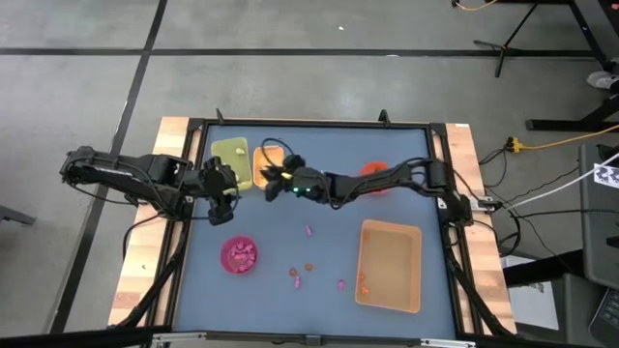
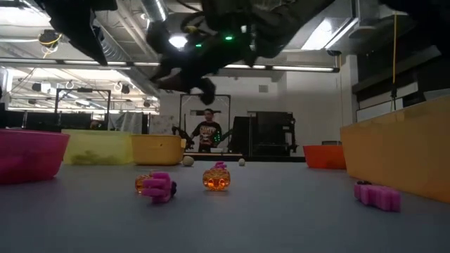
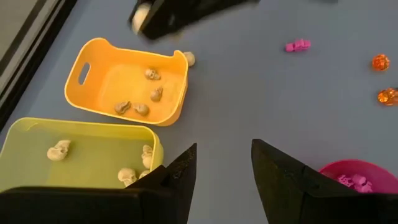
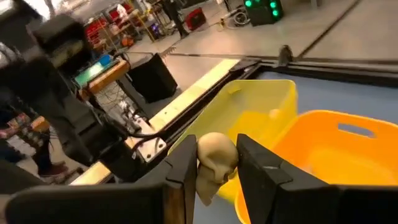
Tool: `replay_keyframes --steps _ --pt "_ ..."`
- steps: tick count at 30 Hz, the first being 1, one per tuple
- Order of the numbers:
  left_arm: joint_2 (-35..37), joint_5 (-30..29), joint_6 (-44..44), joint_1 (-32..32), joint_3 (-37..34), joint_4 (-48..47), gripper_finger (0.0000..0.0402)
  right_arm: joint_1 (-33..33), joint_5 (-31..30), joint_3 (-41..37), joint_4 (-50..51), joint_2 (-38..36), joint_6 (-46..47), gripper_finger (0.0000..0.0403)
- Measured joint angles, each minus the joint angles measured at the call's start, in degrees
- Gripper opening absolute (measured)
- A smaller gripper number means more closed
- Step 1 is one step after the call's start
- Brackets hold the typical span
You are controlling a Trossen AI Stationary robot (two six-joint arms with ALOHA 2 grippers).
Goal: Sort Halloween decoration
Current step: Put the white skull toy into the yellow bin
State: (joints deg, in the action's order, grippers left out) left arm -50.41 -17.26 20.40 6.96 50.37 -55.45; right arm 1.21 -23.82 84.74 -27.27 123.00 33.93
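From above, the right gripper [image 1: 274, 180] hangs over the orange tray [image 1: 268, 162], next to the green tray [image 1: 230, 155], while the left gripper [image 1: 221, 198] waits just beside the green tray. In the low view, pink and orange trinkets [image 2: 217, 177] lie loose on the mat. Left wrist shows its fingers [image 3: 180, 176] spread with nothing between them. Right wrist has a cream skull [image 4: 215, 162] pinched between both fingers [image 4: 183, 171], standing upright, long axis running top to bottom; can't tell which way its face points.
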Motion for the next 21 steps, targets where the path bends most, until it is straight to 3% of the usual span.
replay_keyframes --steps 9,15,21 --pt "0.0 0.5 0.0 0.8 0.2 0.9 0.0137 1.2 2.4 18.2 5.6 11.4 -10.9 0.0094" --pt "0.0 1.8 0.0 1.6 0.2 1.1 0.0137 2.9 2.9 22.1 6.1 14.0 -12.1 0.0094" --pt "0.0 1.8 0.0 2.0 0.2 1.3 0.0137 4.7 7.4 22.5 -0.7 17.2 -10.2 0.0094"
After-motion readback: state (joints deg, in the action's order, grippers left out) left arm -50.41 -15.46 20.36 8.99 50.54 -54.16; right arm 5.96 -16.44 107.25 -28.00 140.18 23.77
